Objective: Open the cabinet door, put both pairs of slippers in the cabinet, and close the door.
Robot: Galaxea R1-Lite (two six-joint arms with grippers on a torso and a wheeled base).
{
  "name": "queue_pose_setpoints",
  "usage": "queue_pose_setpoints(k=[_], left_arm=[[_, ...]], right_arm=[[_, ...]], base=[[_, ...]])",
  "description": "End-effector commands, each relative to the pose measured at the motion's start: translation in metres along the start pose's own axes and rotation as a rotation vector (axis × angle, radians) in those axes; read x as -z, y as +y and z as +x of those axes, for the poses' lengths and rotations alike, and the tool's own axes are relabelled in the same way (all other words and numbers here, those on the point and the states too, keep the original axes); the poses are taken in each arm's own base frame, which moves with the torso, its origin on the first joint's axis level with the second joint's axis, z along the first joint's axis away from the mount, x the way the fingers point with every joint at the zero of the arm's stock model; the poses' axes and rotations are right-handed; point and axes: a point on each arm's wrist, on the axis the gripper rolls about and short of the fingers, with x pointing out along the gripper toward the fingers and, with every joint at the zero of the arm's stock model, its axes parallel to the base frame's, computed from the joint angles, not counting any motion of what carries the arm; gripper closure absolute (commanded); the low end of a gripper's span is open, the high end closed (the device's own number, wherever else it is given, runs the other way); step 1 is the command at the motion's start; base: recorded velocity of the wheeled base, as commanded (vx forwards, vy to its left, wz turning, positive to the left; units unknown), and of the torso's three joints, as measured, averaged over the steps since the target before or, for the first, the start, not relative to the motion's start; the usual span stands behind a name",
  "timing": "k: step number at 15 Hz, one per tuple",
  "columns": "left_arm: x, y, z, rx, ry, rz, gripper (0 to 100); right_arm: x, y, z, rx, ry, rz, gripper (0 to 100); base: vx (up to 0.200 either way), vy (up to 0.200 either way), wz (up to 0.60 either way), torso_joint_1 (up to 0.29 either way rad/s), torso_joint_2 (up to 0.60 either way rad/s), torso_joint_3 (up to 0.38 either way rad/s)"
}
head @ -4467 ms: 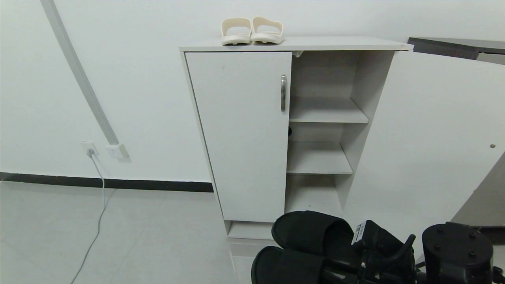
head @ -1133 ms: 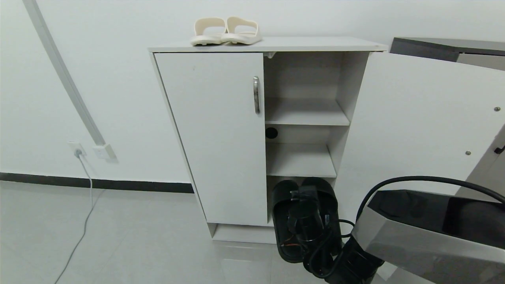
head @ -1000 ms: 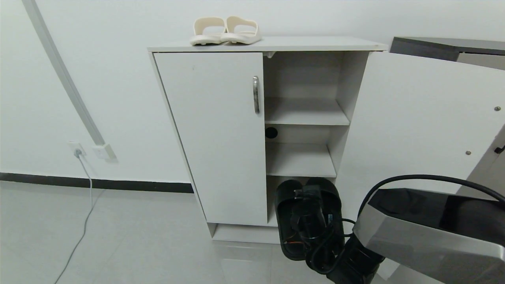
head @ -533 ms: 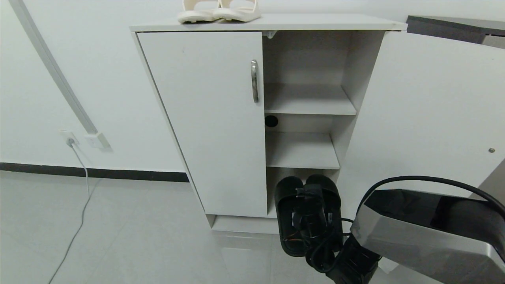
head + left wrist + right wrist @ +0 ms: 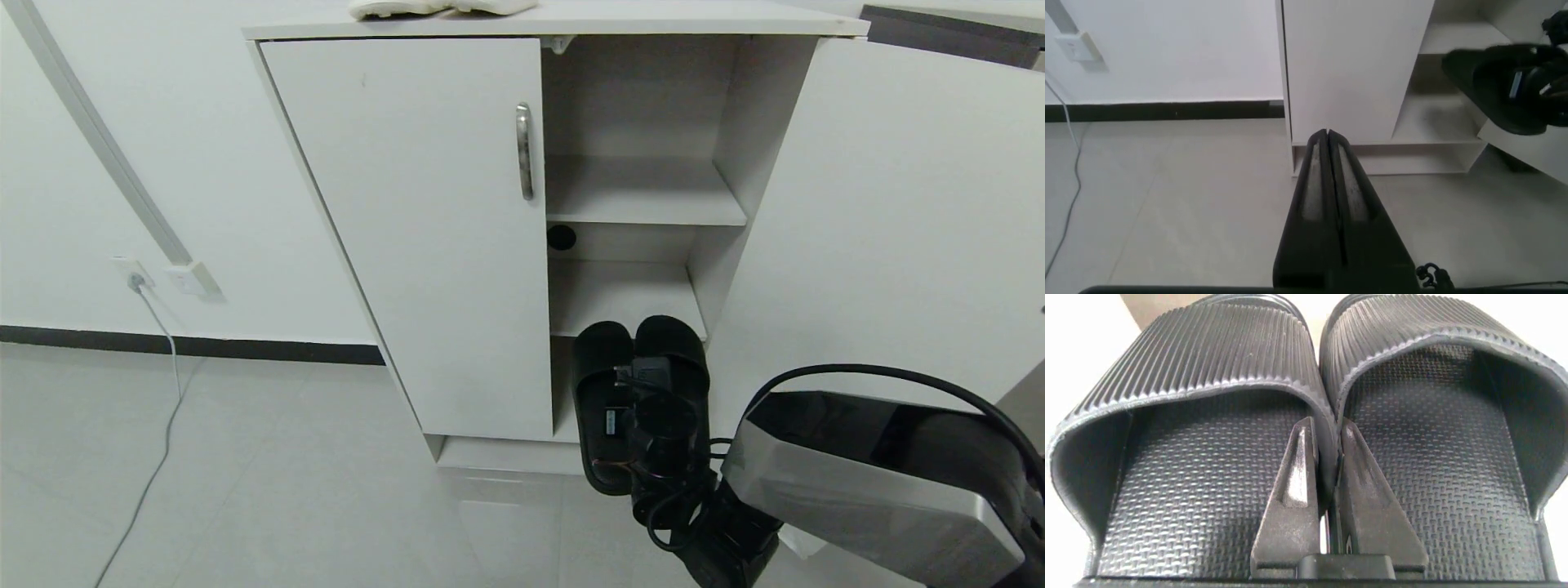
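A pair of black slippers point(image 5: 620, 371) hangs side by side at the mouth of the white cabinet's point(image 5: 408, 204) lowest compartment, toes pointing inward. My right gripper point(image 5: 653, 388) is shut on them, its fingers point(image 5: 1298, 482) pinching the two inner strap edges together point(image 5: 1324, 429). A cream pair of slippers point(image 5: 441, 6) lies on the cabinet top. The right cabinet door point(image 5: 882, 212) stands wide open; the left door is closed. My left gripper point(image 5: 1327, 143) is shut with nothing in it, low over the floor in front of the cabinet base, with the black slippers point(image 5: 1515, 77) off to its side.
Two bare shelves point(image 5: 641, 192) point(image 5: 624, 298) sit above the lowest compartment. A metal handle point(image 5: 524, 151) is on the closed door. A wall socket point(image 5: 131, 282) with a cable point(image 5: 155, 457) trailing over the floor is to the left. Grey tiled floor lies before the cabinet.
The head camera has come closer and tilted down. My right gripper has carried the black slippers forward, from low in front to the lowest compartment's opening.
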Motion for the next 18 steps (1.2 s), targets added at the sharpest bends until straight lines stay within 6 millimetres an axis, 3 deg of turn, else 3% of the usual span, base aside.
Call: queue_pose_setpoints(k=[1, 9, 18], left_arm=[[0.0000, 0.0000, 0.0001, 0.000, 0.002, 0.000, 100], [0.0000, 0.0000, 0.0001, 0.000, 0.002, -0.003, 100], [0.0000, 0.0000, 0.0001, 0.000, 0.002, -0.003, 100]], right_arm=[[0.0102, -0.0019, 0.0013, 0.005, 0.011, -0.026, 100], [0.0174, -0.0030, 0.0026, 0.009, 0.023, -0.039, 100], [0.0172, -0.0047, 0.0046, 0.013, 0.022, -0.038, 100]], base=[[0.000, 0.000, 0.00, 0.000, 0.00, 0.000], [0.000, 0.000, 0.00, 0.000, 0.00, 0.000], [0.200, 0.000, 0.00, 0.002, 0.00, 0.002]])
